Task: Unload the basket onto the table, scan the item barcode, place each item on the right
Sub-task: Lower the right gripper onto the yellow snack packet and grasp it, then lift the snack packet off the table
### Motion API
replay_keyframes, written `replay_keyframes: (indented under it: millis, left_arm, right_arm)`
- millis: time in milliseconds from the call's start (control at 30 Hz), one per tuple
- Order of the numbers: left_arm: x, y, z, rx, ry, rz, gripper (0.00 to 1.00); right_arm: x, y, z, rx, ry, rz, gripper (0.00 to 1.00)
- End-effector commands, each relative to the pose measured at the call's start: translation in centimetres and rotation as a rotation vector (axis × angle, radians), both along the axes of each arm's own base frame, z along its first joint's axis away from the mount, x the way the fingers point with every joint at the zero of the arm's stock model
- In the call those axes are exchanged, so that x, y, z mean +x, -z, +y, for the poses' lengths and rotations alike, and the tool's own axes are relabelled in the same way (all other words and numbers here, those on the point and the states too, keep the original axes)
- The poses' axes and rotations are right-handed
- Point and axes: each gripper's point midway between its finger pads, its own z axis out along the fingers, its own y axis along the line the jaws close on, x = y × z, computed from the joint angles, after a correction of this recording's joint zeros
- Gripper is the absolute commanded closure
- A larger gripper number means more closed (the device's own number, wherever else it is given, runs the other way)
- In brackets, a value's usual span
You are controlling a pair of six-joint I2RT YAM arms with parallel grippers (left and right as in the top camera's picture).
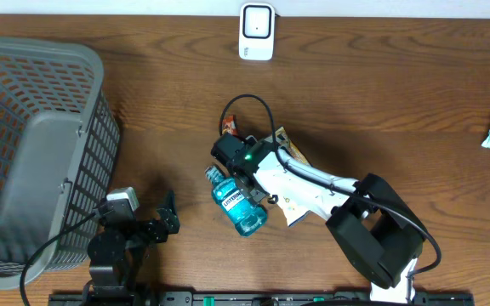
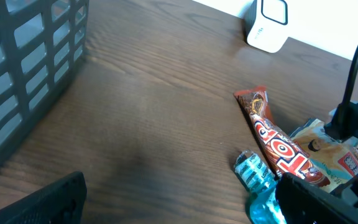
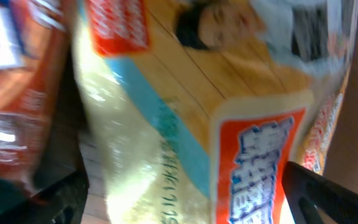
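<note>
Little of the job looks done: the right hand (image 3: 191,198) hangs with its jaws wide over the snack packet (image 3: 166,124), which lies flat on the bench (image 1: 381,93) beside a chocolate bar (image 2: 278,146) and a blue mouthwash bottle (image 1: 238,202) (nothing is gripped yet). Grasping it, lifting it and showing its barcode to the white scanner (image 1: 256,32) at the far edge all remain. The left hand (image 1: 165,219) sits wide and empty near the basket (image 1: 58,49).
</note>
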Motion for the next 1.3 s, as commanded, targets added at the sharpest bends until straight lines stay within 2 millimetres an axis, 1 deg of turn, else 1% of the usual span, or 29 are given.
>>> replay_keyframes:
  millis: [0,133,167,200,300,367,400,467,533,567,600,667,800,900,1033,1167,1267]
  left_arm:
    - [-0.2,1.0,-0.3,0.007,0.019,0.029,0.02]
    - [-0.2,1.0,-0.3,0.007,0.019,0.029,0.02]
    - [-0.2,1.0,-0.3,0.007,0.019,0.029,0.02]
    - [-0.2,1.0,-0.3,0.007,0.019,0.029,0.02]
    - [-0.2,1.0,-0.3,0.007,0.019,0.029,0.02]
    - [-0.2,1.0,-0.3,0.007,0.019,0.029,0.02]
    - [-0.2,1.0,-0.3,0.007,0.019,0.029,0.02]
    - [-0.2,1.0,-0.3,0.007,0.019,0.029,0.02]
    - [-0.2,1.0,-0.3,0.007,0.019,0.029,0.02]
    - [-0.2,1.0,-0.3,0.007,0.019,0.029,0.02]
    - [-0.2,1.0,-0.3,0.007,0.019,0.029,0.02]
    - [-0.2,1.0,-0.3,0.007,0.019,0.029,0.02]
    - [-0.2,1.0,-0.3,0.007,0.019,0.029,0.02]
    - [-0.2,1.0,-0.3,0.007,0.019,0.029,0.02]
    - [-0.2,1.0,-0.3,0.007,0.019,0.029,0.02]
    - [-0.2,1.0,-0.3,0.007,0.019,0.029,0.02]
    - [-0.2,1.0,-0.3,0.007,0.019,0.029,0.02]
  right_arm:
    - [-1.7,3.5,-3.5,-0.089,0.096,0.114,0.07]
    - [-2.8,4.2,-3.5,-0.001,0.121,0.254,0.06]
    - [-3.1,4.3,-3.4,0.036,0.117,0.299,0.08]
    - [-3.2,4.4,-3.3,0.060,0.122,0.324,0.12]
    - [-3.2,4.5,-3.6,0.103,0.162,0.363,0.33]
    - [-3.1,4.5,-4.2,0.099,0.165,0.371,0.39]
    - [-3.2,4.5,-4.2,0.107,0.153,0.387,0.50]
    - [-3.7,4.4,-3.7,0.161,0.110,0.447,0.77]
    - [-3.7,4.0,-3.3,0.201,0.108,0.480,0.89]
    - [-3.6,3.6,-3.2,0.224,0.111,0.498,0.95]
    - [-3.5,2.9,-2.9,0.255,0.111,0.519,0.99]
    - [-3.4,1.1,-1.9,0.356,0.071,0.581,0.99]
    - [-3.6,-4.4,1.8,0.731,-0.118,0.721,0.99]
    - [-3.5,-7.9,3.3,0.992,-0.272,0.742,0.99]
    - [-3.3,-11.1,3.9,1.233,-0.374,0.723,0.99]
    - [-3.5,-13.3,4.3,1.376,-0.415,0.710,0.99]
    - [-3.5,-14.5,4.7,1.447,-0.396,0.714,0.99]
